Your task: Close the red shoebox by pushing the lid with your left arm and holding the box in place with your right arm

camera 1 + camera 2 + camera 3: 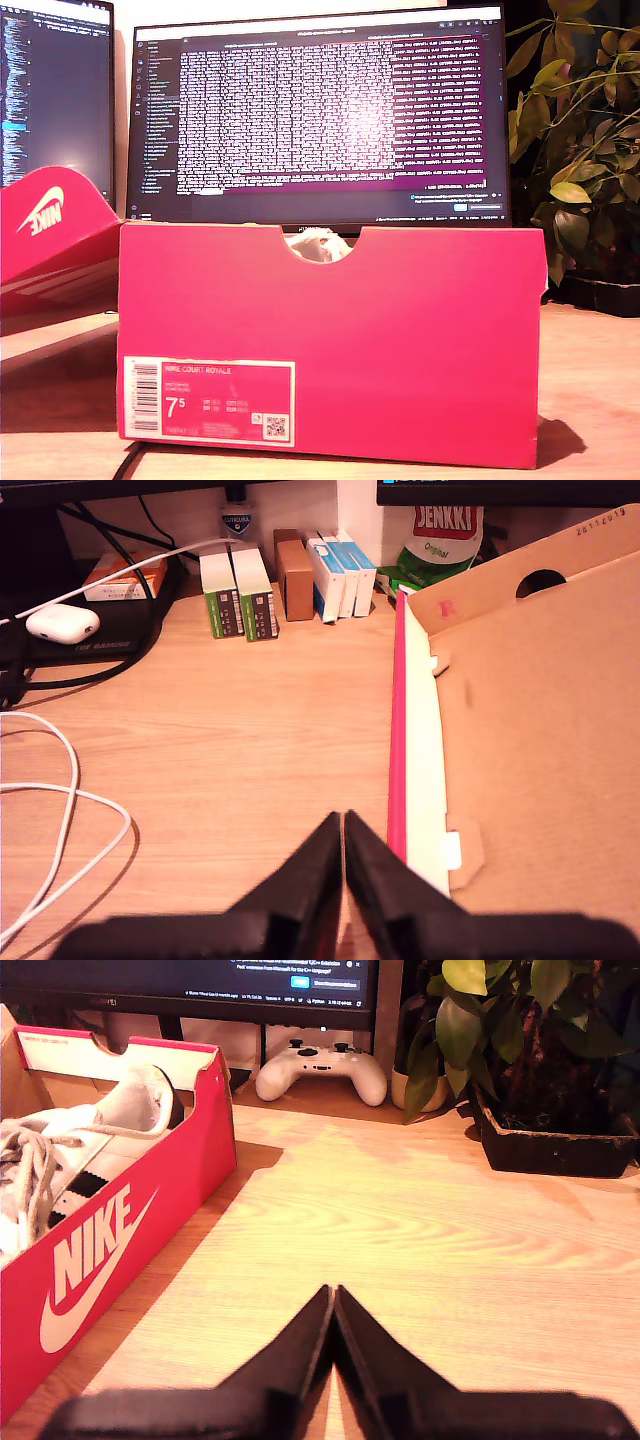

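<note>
Both grippers idle, jaws together, beside an open red shoebox.

My first gripper sat pinched together over bare desk beside the flung-open lid; my second gripper likewise, near the Nike-branded shoebox holding a white shoe, standing mid-desk before the monitor.

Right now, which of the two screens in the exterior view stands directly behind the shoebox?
The wide monitor filling the middle; the second monitor is cut off at the exterior view's left edge.
</note>
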Motion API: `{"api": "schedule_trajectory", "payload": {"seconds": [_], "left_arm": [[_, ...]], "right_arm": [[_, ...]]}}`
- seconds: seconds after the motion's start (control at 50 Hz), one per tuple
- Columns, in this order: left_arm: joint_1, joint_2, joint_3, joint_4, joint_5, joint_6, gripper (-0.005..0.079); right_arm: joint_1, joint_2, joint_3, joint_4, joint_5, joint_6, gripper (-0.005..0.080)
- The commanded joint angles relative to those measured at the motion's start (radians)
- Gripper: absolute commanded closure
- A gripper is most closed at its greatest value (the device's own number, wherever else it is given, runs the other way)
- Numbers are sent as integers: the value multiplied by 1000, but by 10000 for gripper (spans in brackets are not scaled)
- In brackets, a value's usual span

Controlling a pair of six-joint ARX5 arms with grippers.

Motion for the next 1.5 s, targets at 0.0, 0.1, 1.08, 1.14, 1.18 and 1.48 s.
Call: {"api": "schedule_trajectory", "payload": {"seconds": [0.0, 0.1, 1.08, 1.14, 1.18, 1.48], "left_arm": [[3, -8, -30, 2, 1, -3, 756], [3, -8, -30, 2, 1, -3, 756], [3, -8, -30, 5, 2, -4, 756], [3, -8, -30, 12, 7, -19, 756], [3, -8, -30, 18, 17, -36, 756], [3, -8, -23, 142, 163, -278, 757]], "right_arm": [[-2, 9, -8, 11, -3, -2, 764], [-2, 9, -8, 11, -3, -2, 764], [-2, 9, -8, 11, -3, -2, 764], [-2, 9, -8, 11, -3, -2, 764], [-2, 9, -8, 11, -3, 0, 764], [-2, 9, -7, 78, -11, 286, 764]]}}
